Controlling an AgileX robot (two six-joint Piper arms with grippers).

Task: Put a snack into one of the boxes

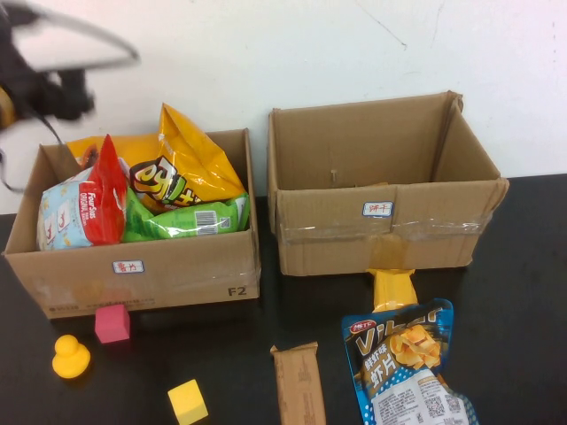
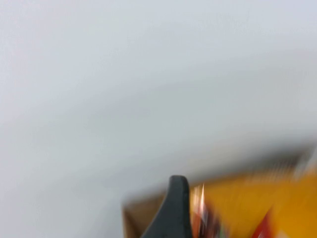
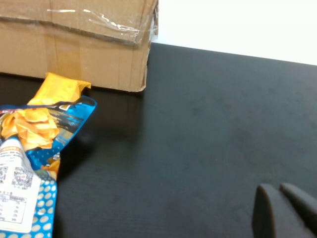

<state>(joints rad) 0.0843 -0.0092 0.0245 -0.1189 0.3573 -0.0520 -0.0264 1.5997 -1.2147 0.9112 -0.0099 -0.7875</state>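
The left cardboard box (image 1: 142,274) holds several snacks: a yellow bag (image 1: 182,168), a red and white pack (image 1: 84,204) and a green bag (image 1: 186,221). The right cardboard box (image 1: 381,235) looks empty. A blue chips bag (image 1: 403,363) lies in front of it, also in the right wrist view (image 3: 29,163), over a yellow pack (image 1: 392,288). My left gripper (image 1: 66,97) is blurred above the left box's far left corner, open and empty; one finger (image 2: 176,203) shows over the yellow bag. My right gripper (image 3: 280,203) is shut and empty, low over the table right of the blue bag.
A brown snack bar (image 1: 299,385) lies at the front centre. A pink cube (image 1: 112,323), a yellow duck (image 1: 70,357) and a yellow cube (image 1: 188,401) sit in front of the left box. A white wall stands behind the boxes.
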